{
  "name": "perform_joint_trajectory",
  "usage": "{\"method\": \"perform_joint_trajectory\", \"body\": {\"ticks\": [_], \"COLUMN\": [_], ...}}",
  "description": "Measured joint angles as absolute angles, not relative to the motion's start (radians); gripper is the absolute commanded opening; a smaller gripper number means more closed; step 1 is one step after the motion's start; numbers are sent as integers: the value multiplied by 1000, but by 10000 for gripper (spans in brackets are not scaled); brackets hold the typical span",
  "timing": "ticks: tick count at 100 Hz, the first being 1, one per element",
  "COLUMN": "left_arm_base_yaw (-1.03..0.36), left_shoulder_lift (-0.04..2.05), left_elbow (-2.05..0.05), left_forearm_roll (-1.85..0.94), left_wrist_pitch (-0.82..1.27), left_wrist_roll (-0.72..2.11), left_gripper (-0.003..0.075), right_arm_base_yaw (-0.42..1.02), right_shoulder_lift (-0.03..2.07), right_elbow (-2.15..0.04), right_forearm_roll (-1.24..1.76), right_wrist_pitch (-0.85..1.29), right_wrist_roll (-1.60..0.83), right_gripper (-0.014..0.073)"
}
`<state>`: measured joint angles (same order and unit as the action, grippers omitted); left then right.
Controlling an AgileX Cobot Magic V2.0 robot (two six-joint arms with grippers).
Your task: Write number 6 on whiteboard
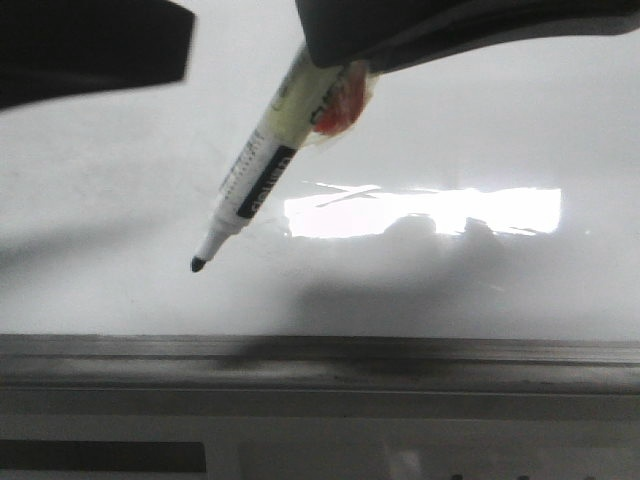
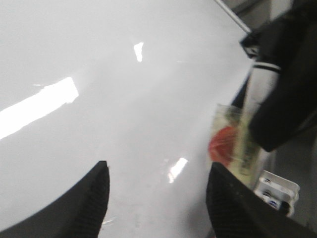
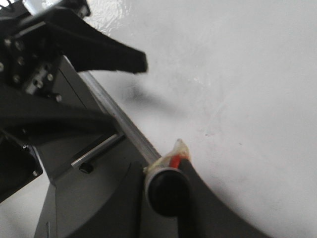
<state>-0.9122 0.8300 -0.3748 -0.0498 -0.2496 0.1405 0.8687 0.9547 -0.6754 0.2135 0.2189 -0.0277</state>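
Note:
The whiteboard (image 1: 500, 130) is glossy white with a bright rectangular glare and fills most of each view (image 2: 124, 99) (image 3: 247, 74). No number 6 shows on it, only faint grey smudges. My right gripper (image 1: 345, 50) is shut on a white marker (image 1: 262, 165) with a black label and red tape. The marker slants down to the left, and its black tip (image 1: 197, 264) is well above the board, not touching it. In the right wrist view the gripper (image 3: 166, 173) clamps the marker's black end (image 3: 166, 192). My left gripper (image 2: 156, 198) is open and empty above the board, left of the marker (image 2: 257, 99).
A grey metal edge rail (image 1: 320, 360) runs along the board's near edge (image 3: 119, 119). The left arm's dark body (image 3: 59, 44) hangs over that edge. A small white holder with dark items (image 2: 277, 191) stands beyond the board's side.

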Motion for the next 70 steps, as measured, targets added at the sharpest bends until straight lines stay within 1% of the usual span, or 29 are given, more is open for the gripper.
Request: {"method": "perform_joint_trajectory", "body": {"ticks": [12,26,46,57,70], "left_arm_base_yaw": [-795,-722,-708,-708,-708], "left_shoulder_lift": [725,629,596,596,596], "left_elbow": [-375,-375,-375,-375,-375], "left_forearm_roll": [-77,-84,-86,-86,-86], "left_wrist_pitch": [-190,-165,-144,-141,-139], "left_wrist_roll": [139,137,137,137,137], "left_gripper": [388,374,374,374,374], "right_arm_base_yaw": [824,742,629,614,622], "right_shoulder_lift": [955,971,1035,1086,1154], "right_elbow": [-681,-734,-869,-909,-880], "right_forearm_roll": [214,214,214,211,239], "right_wrist_pitch": [221,234,269,270,271], "right_wrist_roll": [-11,-9,-13,-13,-11], "right_gripper": [-62,-62,-62,-62,-63]}}
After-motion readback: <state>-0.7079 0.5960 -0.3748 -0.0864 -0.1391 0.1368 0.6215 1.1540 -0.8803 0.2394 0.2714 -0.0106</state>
